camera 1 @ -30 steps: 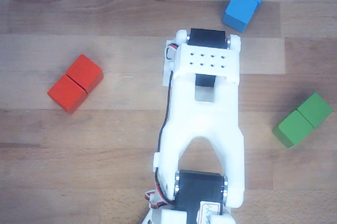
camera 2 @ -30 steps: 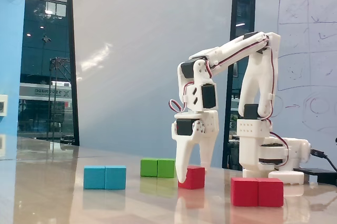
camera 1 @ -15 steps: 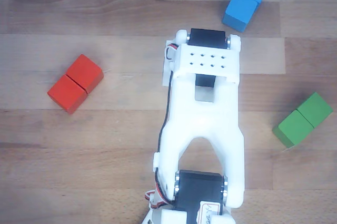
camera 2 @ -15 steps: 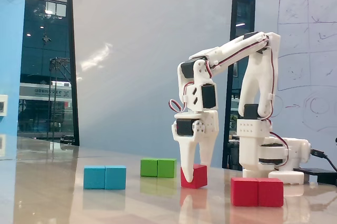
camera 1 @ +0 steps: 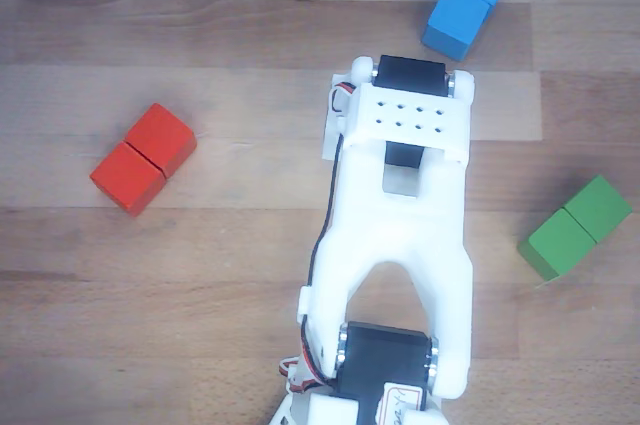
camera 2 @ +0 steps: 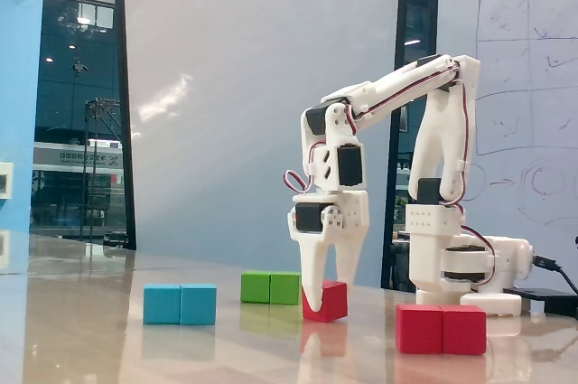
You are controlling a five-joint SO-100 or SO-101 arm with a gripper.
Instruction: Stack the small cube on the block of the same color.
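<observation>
Since a second ago the arm has shifted slightly left in the fixed view; the small cube (camera 2: 326, 301) has gone with it, now tilted, one bottom corner up off the bench (camera 2: 90, 330), reflection visible under it. Gripper (camera 2: 326, 298) points straight down, jaws clamped on the small cube, one finger (camera 2: 313, 285) in front of its left face, the other behind its right side.

Fixed view layout: the block of the same color (camera 2: 441, 329) lies flat on the bench, front right, well apart from the held cube, seam across the middle. Green block (camera 2: 270, 287) sits just behind-left of the gripper, blue block (camera 2: 180, 304) further left and nearer the camera. Arm base (camera 2: 465, 271) at the right, behind the red block.

Other view looks down over the arm's white body (camera 1: 400, 235), which hides gripper and cube. Red block (camera 1: 143, 158) left of the arm, blue block (camera 1: 467, 0) top right, green block (camera 1: 576, 226) right, all on the wood bench (camera 1: 150, 325).
</observation>
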